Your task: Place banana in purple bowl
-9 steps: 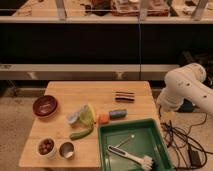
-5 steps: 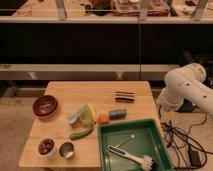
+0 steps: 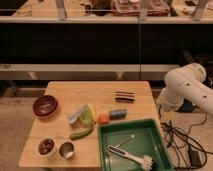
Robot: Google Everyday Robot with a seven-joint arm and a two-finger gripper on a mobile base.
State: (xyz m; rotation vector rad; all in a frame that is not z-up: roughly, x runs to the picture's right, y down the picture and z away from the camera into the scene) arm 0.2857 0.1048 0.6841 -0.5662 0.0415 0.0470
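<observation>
The purple bowl [image 3: 45, 106] sits at the left edge of the wooden table [image 3: 100, 90], dark maroon with a reddish inside. The banana [image 3: 75, 116], small, pale and curved, lies right of the bowl, against a yellow-green rounded fruit [image 3: 88, 114]. My white arm [image 3: 186, 90] stands off the table's right side. The gripper itself is in view at the arm's lower end, well away from banana and bowl.
A green cucumber-like vegetable [image 3: 81, 133] lies below the banana. An orange piece [image 3: 103, 118] and a blue piece [image 3: 118, 114] sit mid-table, a dark striped item [image 3: 125, 96] further back. A green tray [image 3: 152, 131] holds a brush [image 3: 131, 156]. A white bowl [image 3: 46, 146] and a metal cup [image 3: 66, 149] stand front left.
</observation>
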